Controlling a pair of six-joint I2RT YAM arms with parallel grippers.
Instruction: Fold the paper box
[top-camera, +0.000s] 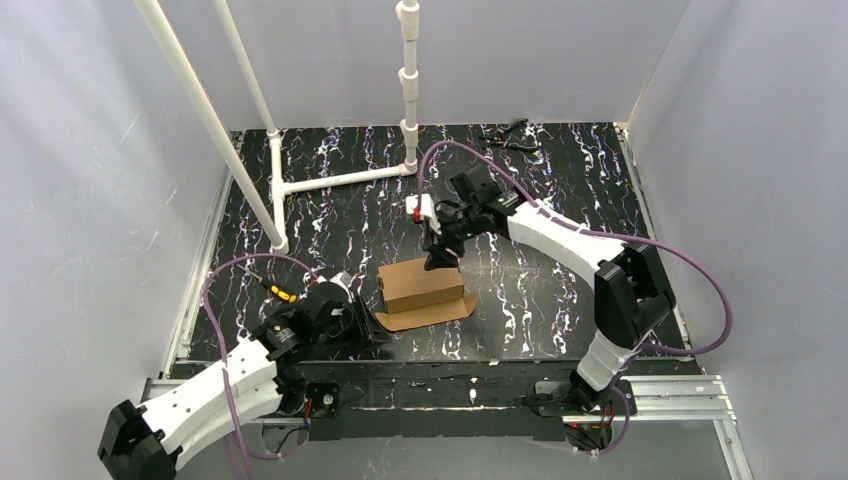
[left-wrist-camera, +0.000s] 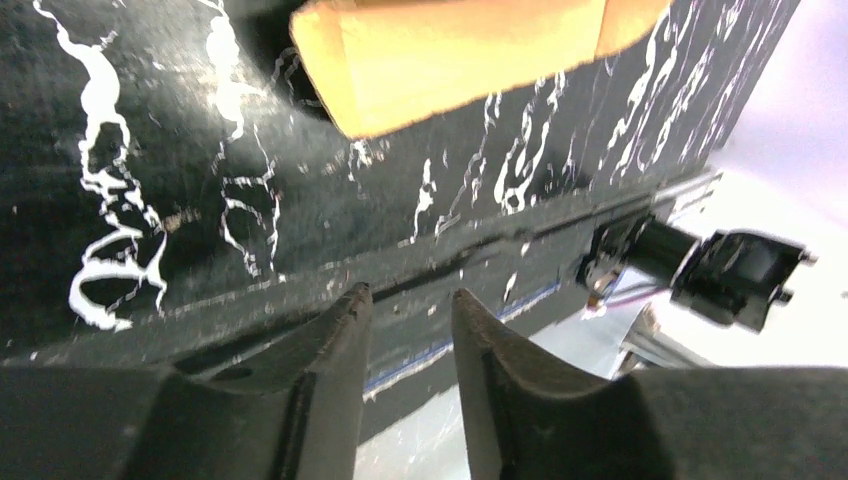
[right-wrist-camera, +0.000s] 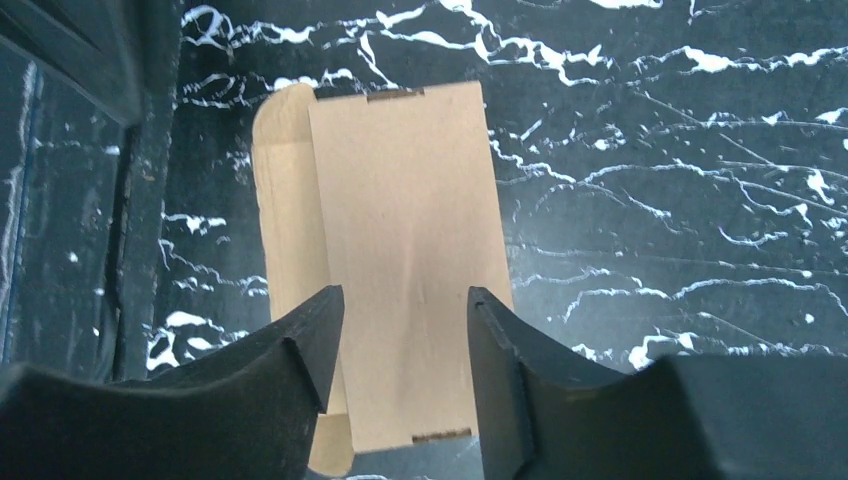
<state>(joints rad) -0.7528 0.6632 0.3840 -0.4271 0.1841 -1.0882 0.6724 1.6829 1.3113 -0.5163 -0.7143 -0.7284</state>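
Observation:
The paper box (top-camera: 424, 284) stands as a brown cardboard block in the middle of the table, with one flap lying flat on the mat in front of it. My right gripper (top-camera: 440, 258) hovers over the box's back edge. In the right wrist view, the right gripper (right-wrist-camera: 405, 300) is open above the box's flat top panel (right-wrist-camera: 400, 200), with nothing between its fingers. My left gripper (top-camera: 366, 326) sits low by the flap's left end. In the left wrist view, the left gripper (left-wrist-camera: 410, 300) has a narrow empty gap between its fingers, and the box's flap (left-wrist-camera: 460, 60) lies ahead of them.
A white pipe frame (top-camera: 340, 180) stands at the back left. Black pliers (top-camera: 510, 136) lie at the back edge. A yellow-and-black screwdriver (top-camera: 280, 292) lies left of my left gripper. A metal rail (top-camera: 450, 386) runs along the near edge, and white walls enclose the table.

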